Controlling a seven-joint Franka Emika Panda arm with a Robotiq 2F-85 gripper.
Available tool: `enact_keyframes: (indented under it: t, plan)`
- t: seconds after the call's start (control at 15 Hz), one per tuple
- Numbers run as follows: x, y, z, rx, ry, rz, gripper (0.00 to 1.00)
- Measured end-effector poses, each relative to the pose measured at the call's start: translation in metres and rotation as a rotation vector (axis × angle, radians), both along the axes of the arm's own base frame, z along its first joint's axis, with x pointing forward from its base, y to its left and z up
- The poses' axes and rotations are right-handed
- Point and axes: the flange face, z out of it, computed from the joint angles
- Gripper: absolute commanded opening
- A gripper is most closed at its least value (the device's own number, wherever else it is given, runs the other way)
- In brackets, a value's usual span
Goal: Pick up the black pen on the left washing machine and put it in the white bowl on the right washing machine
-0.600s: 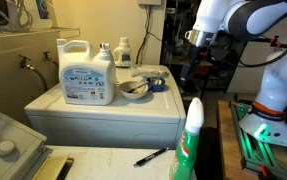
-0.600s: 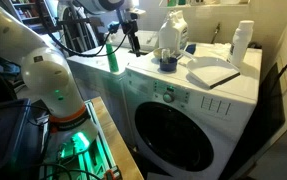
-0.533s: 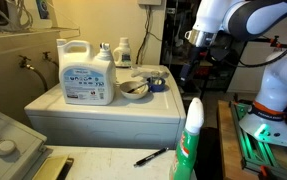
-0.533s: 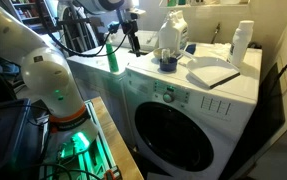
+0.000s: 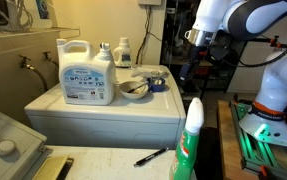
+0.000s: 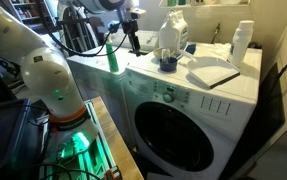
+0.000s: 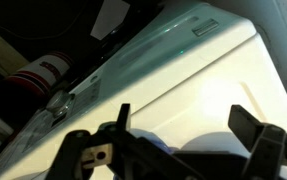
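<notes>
The black pen [image 5: 150, 156] lies on the cream-beige top of the left washing machine [image 5: 98, 162], near its front. The white bowl [image 5: 133, 88] sits on the right washing machine [image 5: 103, 118], next to a small blue container [image 5: 157, 84]. My gripper [image 5: 195, 42] hangs a little above the white machine's top, far from the pen. In the wrist view the gripper [image 7: 183, 125] is open and empty, over the white machine top with blue rounded shapes [image 7: 188, 162] just under it. The pen is hidden in the exterior view from the front-loader side.
A big white detergent jug [image 5: 86, 70] and small bottles stand on the white machine. A green-and-white bottle [image 5: 190, 140] stands close to the pen. The jug [image 6: 173, 35], blue container [image 6: 168, 64], a white bottle [image 6: 243, 40] and a flat white item [image 6: 211, 73] show on the machine top.
</notes>
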Motion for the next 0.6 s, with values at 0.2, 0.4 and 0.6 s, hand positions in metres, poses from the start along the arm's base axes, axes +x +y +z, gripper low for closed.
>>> enact_keyframes:
  t: [0.2,0.4,0.6]
  plan:
    - [0.019,0.014,0.007,0.047,0.005,-0.058,1.00]
    - [0.042,0.057,0.021,0.091,0.007,-0.001,1.00]
    - [0.060,0.118,0.031,0.117,0.007,0.118,1.00]
